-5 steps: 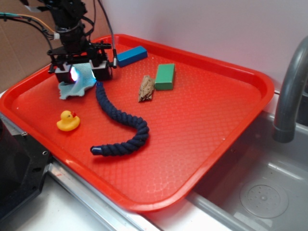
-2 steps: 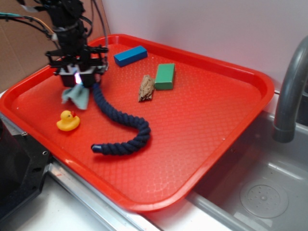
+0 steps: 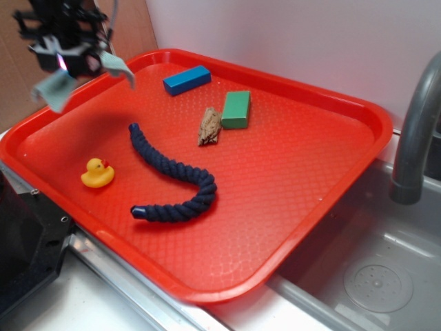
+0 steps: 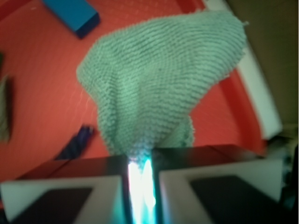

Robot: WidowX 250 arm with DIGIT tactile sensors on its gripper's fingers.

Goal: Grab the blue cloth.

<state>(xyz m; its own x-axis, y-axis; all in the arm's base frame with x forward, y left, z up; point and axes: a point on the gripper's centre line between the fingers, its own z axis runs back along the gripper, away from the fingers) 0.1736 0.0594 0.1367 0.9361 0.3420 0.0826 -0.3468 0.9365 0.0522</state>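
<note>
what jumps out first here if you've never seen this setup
The blue cloth dangling in the air, pinched by the gripper above the far left corner of the red tray. Next, the navy rope snaking across the tray's middle, with a yellow duck to its left.

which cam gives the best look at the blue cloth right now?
Wrist view. The blue cloth fills the upper middle of the frame, its terry weave sharp, pinched between the gripper jaws, which stand nearly together. In the exterior view the blue cloth is small and motion-blurred, hanging from the gripper above the red tray's far left corner.
</note>
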